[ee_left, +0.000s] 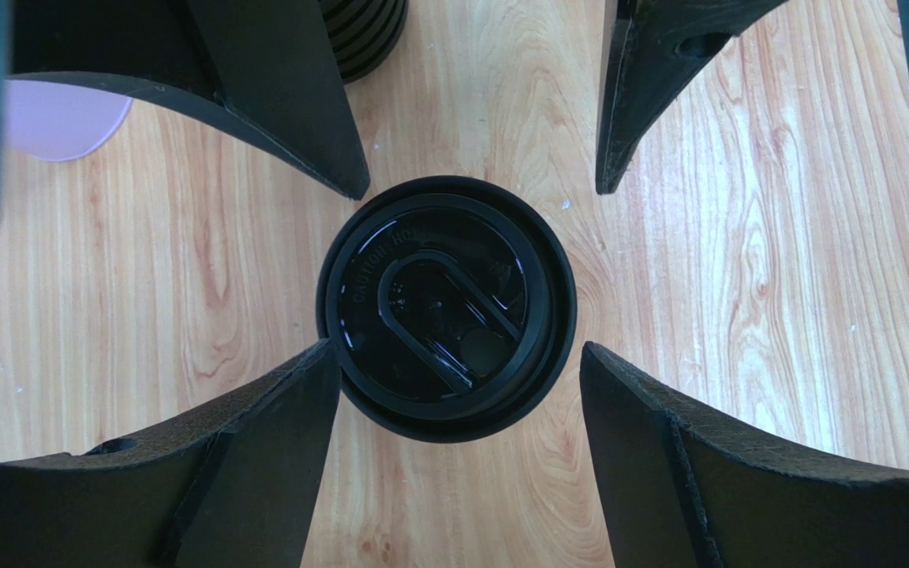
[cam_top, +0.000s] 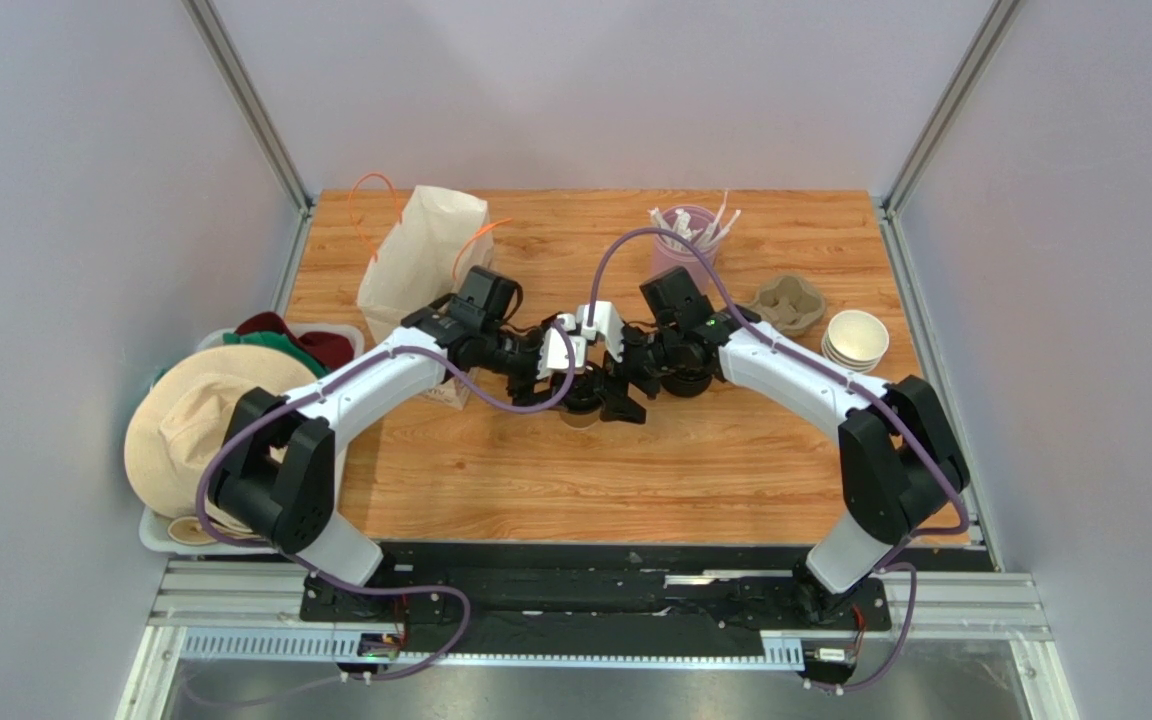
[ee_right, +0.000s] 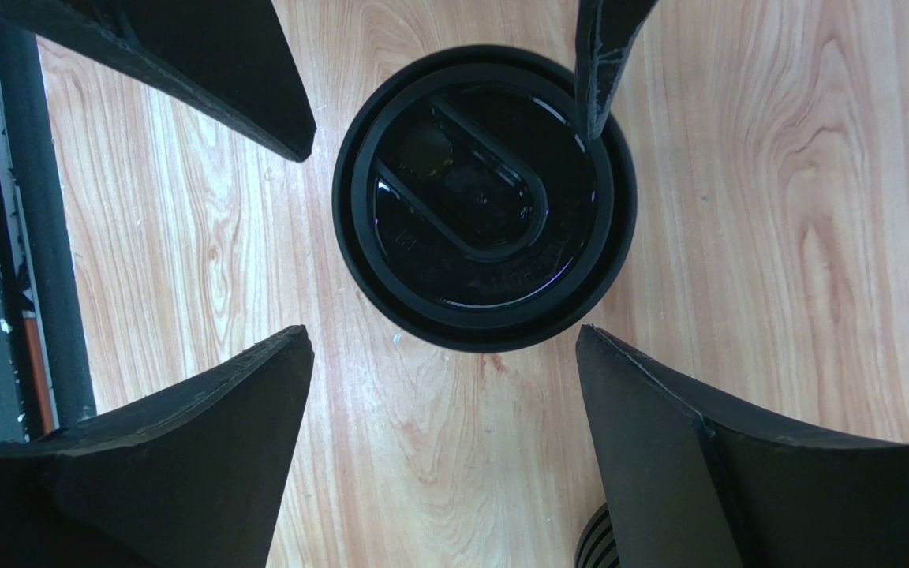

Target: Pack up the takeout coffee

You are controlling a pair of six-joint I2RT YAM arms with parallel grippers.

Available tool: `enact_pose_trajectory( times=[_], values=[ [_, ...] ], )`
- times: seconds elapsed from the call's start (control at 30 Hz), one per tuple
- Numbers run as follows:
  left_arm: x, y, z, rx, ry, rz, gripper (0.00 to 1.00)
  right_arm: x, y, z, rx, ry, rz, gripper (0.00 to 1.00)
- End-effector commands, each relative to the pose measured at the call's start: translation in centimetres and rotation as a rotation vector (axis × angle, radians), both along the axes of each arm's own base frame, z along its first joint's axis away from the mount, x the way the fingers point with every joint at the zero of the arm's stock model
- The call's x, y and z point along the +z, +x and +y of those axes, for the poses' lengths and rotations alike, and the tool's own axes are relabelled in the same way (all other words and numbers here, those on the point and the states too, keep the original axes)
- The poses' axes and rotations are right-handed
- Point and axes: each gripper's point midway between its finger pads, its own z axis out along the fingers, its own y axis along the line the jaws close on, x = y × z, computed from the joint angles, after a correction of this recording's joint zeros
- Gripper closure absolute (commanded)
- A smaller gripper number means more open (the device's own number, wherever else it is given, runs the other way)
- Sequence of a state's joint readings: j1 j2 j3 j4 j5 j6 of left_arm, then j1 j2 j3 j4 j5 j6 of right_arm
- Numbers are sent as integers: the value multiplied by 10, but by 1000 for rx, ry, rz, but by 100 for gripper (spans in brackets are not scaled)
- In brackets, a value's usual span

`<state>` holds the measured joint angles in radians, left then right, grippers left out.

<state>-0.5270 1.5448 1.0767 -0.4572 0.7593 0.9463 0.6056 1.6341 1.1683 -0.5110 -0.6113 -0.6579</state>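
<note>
Left gripper (ee_left: 459,353): jaws spread, holding nothing, at coffee (ee_left: 445,310).
Right gripper (ee_right: 442,335): jaws spread, empty.
Handling: probably light, crushable; lid (ee_right: 483,195) slick.
Hold: cup wall, gently.

We list: left arm (cam_top: 372,383) and right arm (cam_top: 793,368), both stretched inward, wrists nearly meeting; left gripper (ee_left: 457,346) and right gripper (ee_right: 443,331), slanting inward and down, jaws spread wide (each camera catches the other's fingers).

You look straight down on the takeout coffee (ee_left: 447,308), its round black lid in the middle, standing on the wooden desk (ee_left: 779,272). Your left tool (ee_left: 457,355) gapes wide around it, and the right tool (ee_left: 482,192) gapes likewise from the top edge.
</note>
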Motion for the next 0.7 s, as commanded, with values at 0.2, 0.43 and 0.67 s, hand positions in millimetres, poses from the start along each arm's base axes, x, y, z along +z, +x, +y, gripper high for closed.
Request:
enact_pose_trajectory(
  times=[0.2, 0.43, 0.67],
  values=[
    [-24, 6, 6, 32, 114, 51, 17, 52, -10, 45, 133, 137, -98, 13],
    [-24, 14, 7, 76, 128, 47, 17, 59, -10, 47, 142, 125, -115, 10],
    [-21, 15, 8, 91, 140, 57, 15, 66, -16, 51, 175, 143, -91, 10]
  ],
)
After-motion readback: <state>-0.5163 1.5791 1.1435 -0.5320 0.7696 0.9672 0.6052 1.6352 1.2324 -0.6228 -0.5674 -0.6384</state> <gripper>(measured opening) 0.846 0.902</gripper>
